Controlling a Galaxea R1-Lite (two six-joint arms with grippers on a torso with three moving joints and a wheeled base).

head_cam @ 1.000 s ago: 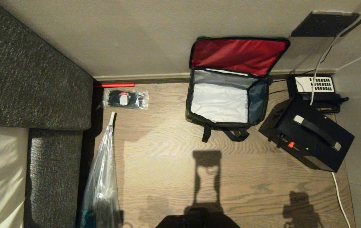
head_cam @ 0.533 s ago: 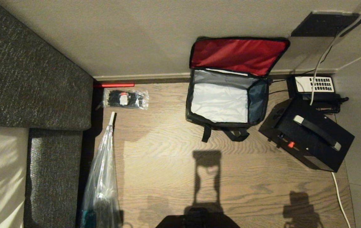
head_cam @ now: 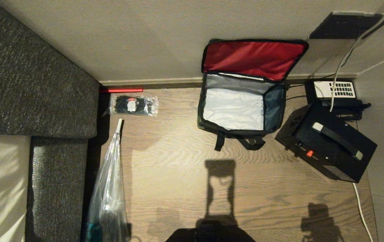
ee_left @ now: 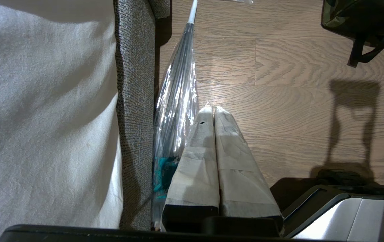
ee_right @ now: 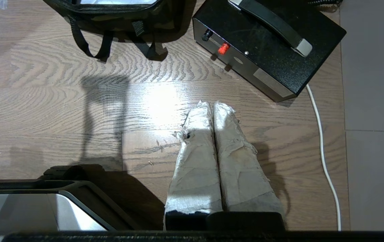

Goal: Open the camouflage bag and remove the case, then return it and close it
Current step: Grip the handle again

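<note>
The camouflage bag (head_cam: 208, 126) stands open on the wooden floor against the far wall, its red-lined lid (head_cam: 252, 58) leaning back and its grey-white inside empty. Just to its right lies a black power supply with a black handle and a small red terminal; it also shows in the right wrist view (ee_right: 272, 47). Neither arm appears in the head view. My left gripper (ee_left: 212, 109) is shut and empty above the floor near a sofa. My right gripper (ee_right: 212, 105) is shut and empty above bare floor, well short of the power supply.
A grey sofa (head_cam: 27, 84) fills the left side, with a clear wrapped umbrella (head_cam: 109, 181) lying beside it. A clear packet of black items (head_cam: 133, 105) lies near the wall. A black telephone (head_cam: 335, 90) and a white cable (head_cam: 360, 208) are on the right.
</note>
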